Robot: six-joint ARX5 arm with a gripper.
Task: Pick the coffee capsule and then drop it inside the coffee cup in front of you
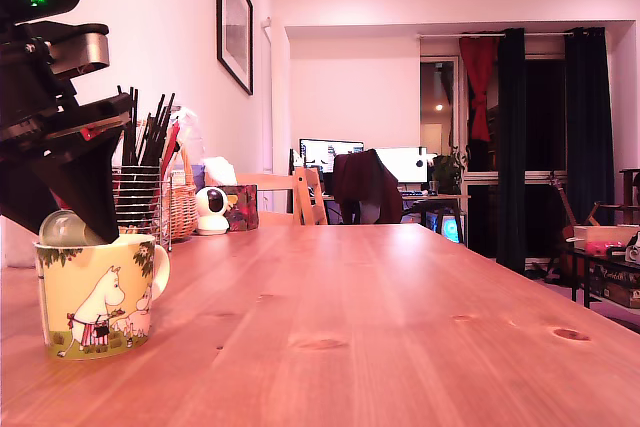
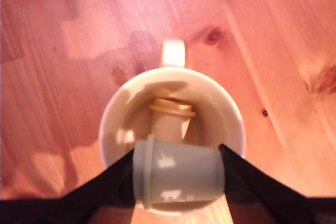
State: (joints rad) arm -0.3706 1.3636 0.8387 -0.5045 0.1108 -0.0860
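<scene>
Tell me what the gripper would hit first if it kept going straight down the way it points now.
The gripper, shut on a coffee capsule, points down into the coffee cup. Going straight on, it would likely first meet the other capsule already lying inside the cup, though depth is hard to judge.

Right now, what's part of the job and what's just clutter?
Job: tool, shut on a capsule over the mug; a second capsule already lies inside the mug.

Clutter: wire holder of black sticks, wicker basket, small white camera, chair, monitors.
</scene>
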